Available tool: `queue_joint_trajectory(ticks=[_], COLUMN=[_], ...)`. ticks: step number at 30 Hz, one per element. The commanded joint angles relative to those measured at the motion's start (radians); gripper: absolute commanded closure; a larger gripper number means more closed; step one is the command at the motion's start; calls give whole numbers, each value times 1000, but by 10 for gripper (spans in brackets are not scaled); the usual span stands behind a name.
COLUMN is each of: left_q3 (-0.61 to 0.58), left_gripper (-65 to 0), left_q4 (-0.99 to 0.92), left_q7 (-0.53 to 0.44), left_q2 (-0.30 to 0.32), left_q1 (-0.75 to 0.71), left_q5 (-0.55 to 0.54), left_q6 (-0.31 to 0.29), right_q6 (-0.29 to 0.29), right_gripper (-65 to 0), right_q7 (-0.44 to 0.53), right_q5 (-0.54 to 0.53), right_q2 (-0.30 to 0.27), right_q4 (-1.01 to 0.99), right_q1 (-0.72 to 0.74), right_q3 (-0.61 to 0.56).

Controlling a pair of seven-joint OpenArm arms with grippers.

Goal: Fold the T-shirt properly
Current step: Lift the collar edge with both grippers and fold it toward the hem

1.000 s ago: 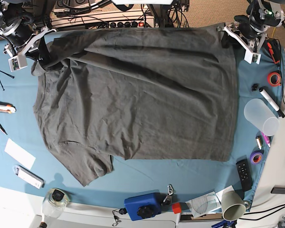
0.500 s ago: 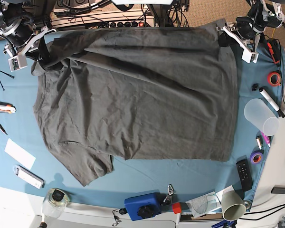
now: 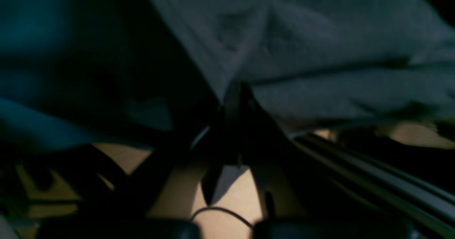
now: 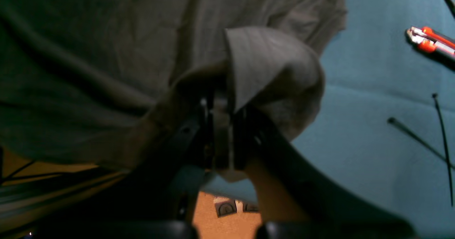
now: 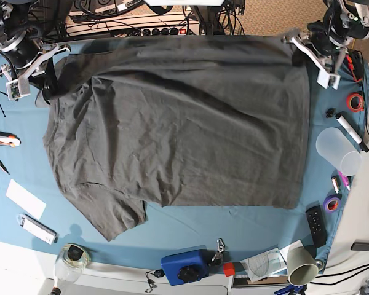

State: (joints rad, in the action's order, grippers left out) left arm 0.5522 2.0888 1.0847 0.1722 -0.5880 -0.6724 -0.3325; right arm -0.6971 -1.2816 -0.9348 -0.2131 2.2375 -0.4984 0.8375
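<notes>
The dark grey T-shirt (image 5: 184, 123) lies spread flat over most of the blue table cloth (image 5: 234, 224), one sleeve pointing to the near left. At the far left, my right gripper (image 5: 47, 86) is shut on a bunched fold of the shirt's edge; the right wrist view shows the fingers (image 4: 220, 100) pinching a rolled lip of the T-shirt (image 4: 89, 54). At the far right corner my left gripper (image 5: 297, 48) is shut on the shirt's corner. The dark, blurred left wrist view shows the closed left gripper (image 3: 236, 96) with the T-shirt (image 3: 320, 36) rising out of it.
Along the right edge lie a clear cup (image 5: 337, 150), a marker (image 5: 352, 132), red tape (image 5: 355, 101), purple tape (image 5: 331, 203) and a remote (image 5: 315, 226). A blue device (image 5: 184, 266) and paper cup (image 5: 302, 266) stand at the front. A cutter (image 5: 3, 141) and white card (image 5: 24, 198) lie at the left.
My left gripper has shut on the shirt's far right corner. The right arm has barely moved with its fold, and the shirt's far edge lies much as before.
</notes>
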Motion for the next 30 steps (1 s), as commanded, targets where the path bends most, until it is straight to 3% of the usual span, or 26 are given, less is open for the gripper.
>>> queue_joint_trajectory(ticks=[1, 5, 14, 22, 26, 30], left_q3=[7, 7, 7, 6, 6, 6], left_gripper=[0, 0, 0, 0, 0, 0], left_q4=[15, 15, 15, 15, 9, -6], left_q7=[-31, -53, -64, -84, -91, -92], left_q2=[8, 9, 27, 123, 127, 127], left_q1=[4, 23, 48, 106, 130, 146], left_q5=[5, 34, 34, 34, 20, -20], left_q6=[8, 22, 21, 21, 14, -35], right_q6=[-1, 22, 60, 58, 58, 58], right_gripper=[0, 0, 0, 0, 0, 0], right_q7=[29, 46, 83, 85, 87, 99], right_q5=[8, 40, 90, 91, 95, 106], right_q2=[-11, -5, 74, 75, 78, 78], right_q4=[12, 12, -51, -157, -171, -171], right_q1=[-2, -3, 48, 114, 125, 125], right_q3=[9, 9, 9, 9, 8, 8])
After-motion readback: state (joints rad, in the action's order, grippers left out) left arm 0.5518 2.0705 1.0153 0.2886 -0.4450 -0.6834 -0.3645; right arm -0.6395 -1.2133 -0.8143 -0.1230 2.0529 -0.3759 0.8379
